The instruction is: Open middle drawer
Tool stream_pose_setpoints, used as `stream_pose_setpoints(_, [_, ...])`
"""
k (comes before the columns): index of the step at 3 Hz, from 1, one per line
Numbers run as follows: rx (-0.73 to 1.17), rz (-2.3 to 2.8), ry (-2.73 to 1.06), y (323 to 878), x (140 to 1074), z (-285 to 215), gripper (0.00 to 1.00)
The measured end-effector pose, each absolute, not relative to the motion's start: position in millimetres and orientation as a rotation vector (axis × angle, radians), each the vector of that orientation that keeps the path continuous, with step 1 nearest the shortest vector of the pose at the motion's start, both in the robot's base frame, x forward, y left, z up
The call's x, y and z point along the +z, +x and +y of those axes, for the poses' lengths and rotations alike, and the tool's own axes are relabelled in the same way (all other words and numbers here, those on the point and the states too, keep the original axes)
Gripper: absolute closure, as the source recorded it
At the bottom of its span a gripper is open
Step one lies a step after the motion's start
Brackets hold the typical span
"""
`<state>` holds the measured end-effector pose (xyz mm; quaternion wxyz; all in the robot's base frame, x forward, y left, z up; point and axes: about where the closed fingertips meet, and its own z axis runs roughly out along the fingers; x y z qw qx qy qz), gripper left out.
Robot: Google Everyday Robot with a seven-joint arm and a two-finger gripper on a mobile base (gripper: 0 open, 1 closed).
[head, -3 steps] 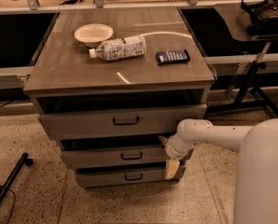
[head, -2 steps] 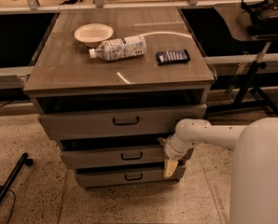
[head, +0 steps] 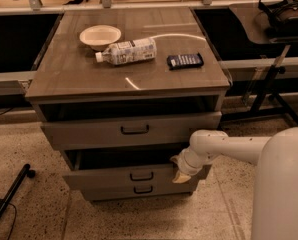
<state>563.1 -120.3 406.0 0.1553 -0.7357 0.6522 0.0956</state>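
The cabinet (head: 129, 79) has three grey-brown wood-grain drawers. The middle drawer (head: 109, 179), with a small dark bar handle (head: 141, 175), is pulled out, and a dark gap shows above its front. The top drawer (head: 89, 133), with the tallest front, also stands slightly out. The bottom drawer (head: 109, 192) is the narrowest and sits furthest in. My gripper (head: 181, 175), on a white arm coming from the right, is at the right end of the middle drawer's front, against its upper edge.
On the cabinet top lie a white bowl (head: 100, 36), a plastic bottle on its side (head: 125, 51) and a dark flat packet (head: 185, 60). A side table with a black headset (head: 286, 14) stands at the right. A black pole (head: 9, 196) lies on the floor at the left.
The middle drawer's front has come further out toward the camera, widening the dark gap above it. My gripper has moved with it, slightly left and forward.
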Motion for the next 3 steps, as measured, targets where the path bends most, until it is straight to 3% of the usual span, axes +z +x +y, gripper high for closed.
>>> stream_pose_setpoints(1, [0.274, 1.868, -2.107, 563.1, 408.9, -120.2, 0.81])
stream_pose_setpoints(2, [0.284, 1.855, -2.085, 551.0, 416.9, -120.7, 0.02])
stream_pose_setpoints(3, [0.398, 1.855, -2.031, 498.7, 411.1, -127.2, 0.0])
